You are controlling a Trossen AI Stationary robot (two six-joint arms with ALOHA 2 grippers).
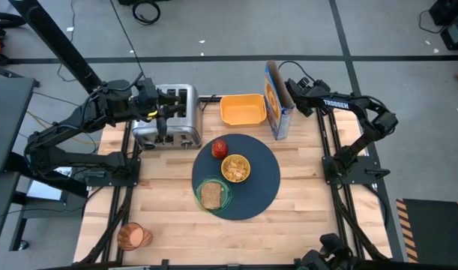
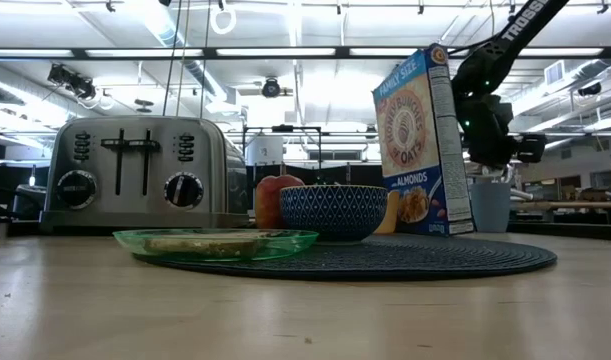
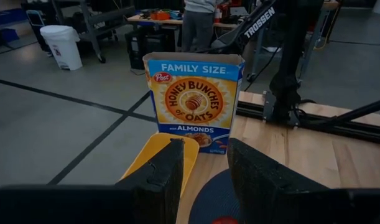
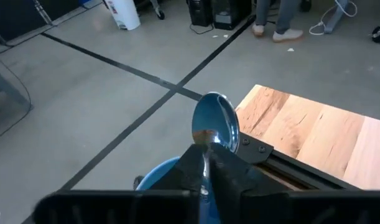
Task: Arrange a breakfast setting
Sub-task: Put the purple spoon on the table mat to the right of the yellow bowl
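Note:
The dark blue-grey round mat (image 1: 262,187) lies mid-table. On it stand a red apple (image 1: 220,148), a patterned cereal bowl (image 1: 235,168) and a green plate (image 1: 223,201) with a toast slice (image 1: 211,195). The amber cup (image 1: 133,236) stands at the near left corner. My right gripper (image 1: 294,94) is behind the cereal box (image 1: 277,101), at the far right, shut on a spoon (image 4: 216,127). My left gripper (image 1: 169,111) hangs open and empty over the toaster (image 1: 169,120); its fingers (image 3: 168,174) point toward the cereal box (image 3: 193,102). My right gripper pinches the spoon's handle (image 4: 206,151) between its two fingers. The handle runs down across the fingers, and the spoon's bowl (image 4: 216,124) sticks up above the fingertips. The spoon still stands handle down in a blue cup (image 4: 155,177).
A yellow container (image 1: 242,109) sits at the far edge between the toaster and the cereal box. A grey-blue cup (image 2: 490,205) stands behind the box under my right gripper (image 2: 490,125). Bare wood lies near the front edge. People stand in the room beyond (image 3: 199,25).

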